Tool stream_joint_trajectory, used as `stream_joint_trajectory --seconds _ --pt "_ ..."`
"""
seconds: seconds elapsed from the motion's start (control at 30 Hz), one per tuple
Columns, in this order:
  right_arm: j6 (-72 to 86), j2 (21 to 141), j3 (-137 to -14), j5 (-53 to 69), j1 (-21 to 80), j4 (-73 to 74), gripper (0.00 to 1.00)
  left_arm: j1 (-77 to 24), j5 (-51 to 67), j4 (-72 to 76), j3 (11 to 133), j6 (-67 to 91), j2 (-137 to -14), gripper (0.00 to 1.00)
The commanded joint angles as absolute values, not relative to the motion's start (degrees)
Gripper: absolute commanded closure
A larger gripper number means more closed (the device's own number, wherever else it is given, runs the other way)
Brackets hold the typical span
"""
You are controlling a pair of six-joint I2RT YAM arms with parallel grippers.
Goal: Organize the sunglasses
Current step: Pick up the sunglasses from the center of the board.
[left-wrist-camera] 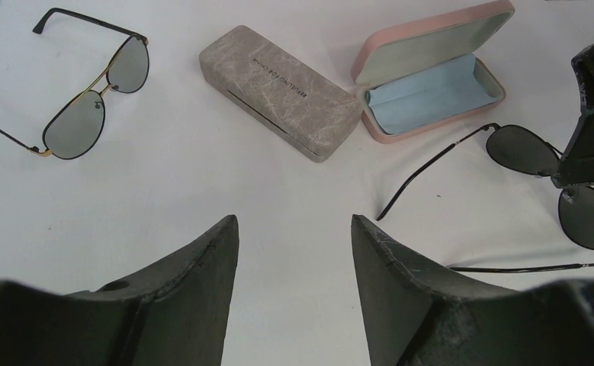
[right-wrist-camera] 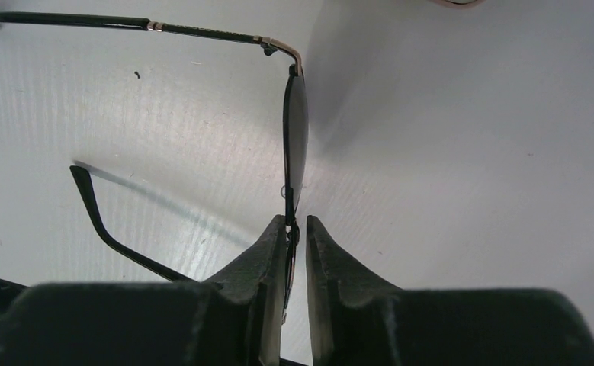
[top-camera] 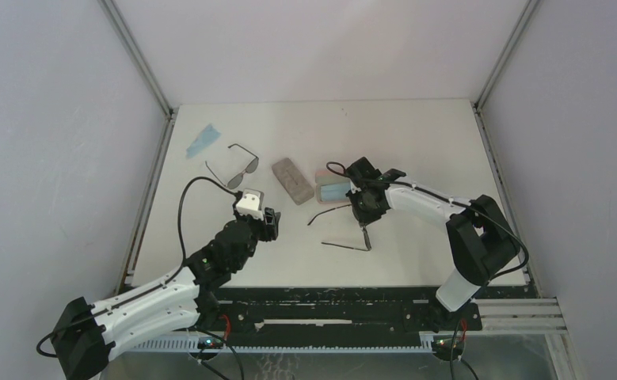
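Sunglasses [left-wrist-camera: 518,149] with round dark lenses and a thin black frame are pinched in the right gripper [right-wrist-camera: 297,223]. Its two fingers are squeezed together on the frame, right by the edge of one lens. Both side arms of this pair are folded out and point away toward the left. I cannot tell if the pair is lifted off the white table [top-camera: 416,142] or touching it. Just behind it sits the pink case [left-wrist-camera: 431,76], which is open, with a blue cloth [left-wrist-camera: 431,99] lying inside. Beside the pink case lies the grey case [left-wrist-camera: 278,91], which is closed. The other sunglasses [left-wrist-camera: 95,99], with rounded teardrop lenses, rest flat on the table to the left of the grey case. Their side arms are folded out too. Near them, close to the far left corner, lies a second blue cloth [top-camera: 202,141]. The left gripper [left-wrist-camera: 293,229] hangs over the table with its fingers apart, and only bare table shows between them. It is well apart from both pairs and points toward the two cases.
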State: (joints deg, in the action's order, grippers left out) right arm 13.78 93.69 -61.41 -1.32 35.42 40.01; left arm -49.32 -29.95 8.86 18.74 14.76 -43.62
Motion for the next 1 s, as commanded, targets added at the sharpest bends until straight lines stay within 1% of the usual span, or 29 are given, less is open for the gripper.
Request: stream_joint_trajectory --seconds 0.0,0.17,0.43,0.5,0.6,0.7,0.8,0.87,0.97 --pt "12.68 93.93 -62.6 -2.29 35.95 38.49 0.88 -48.85 -30.7 10.66 19.4 13.62 -43.28 0.39" --pt "12.32 93.84 -63.02 -2.39 36.07 39.19 1.0 -48.78 -30.86 10.45 19.47 13.54 -43.33 0.39" --pt "8.21 86.51 -63.02 -6.89 37.66 41.06 1.0 -48.33 -32.03 8.28 20.68 16.07 -42.49 0.38" --pt "7.96 83.64 -62.16 -7.46 38.29 40.52 1.0 -48.08 -32.27 4.58 23.12 18.83 -42.14 0.35" --pt "8.5 78.48 -59.74 -4.95 38.64 38.19 1.0 -48.08 -32.44 -3.29 28.38 23.25 -42.23 0.34" --pt "11.29 75.24 -58.09 -3.34 38.38 37.27 1.0 -48.08 -29.84 -7.74 31.59 24.36 -40.89 0.34" --pt "17.31 73.62 -58.1 -5.41 37.21 37.53 1.0 -48.28 -23.53 -8.24 31.74 23.91 -38.52 0.34" --pt "21.33 73.47 -58.1 -4.5 35.72 37.21 1.0 -49.24 -20.51 -7.8 31.14 24.05 -38.22 0.34" --pt "25.98 73.82 -58.56 -3.9 35.21 36.88 1.0 -53.26 -21.6 -7.81 31.56 24.08 -41.12 0.35"
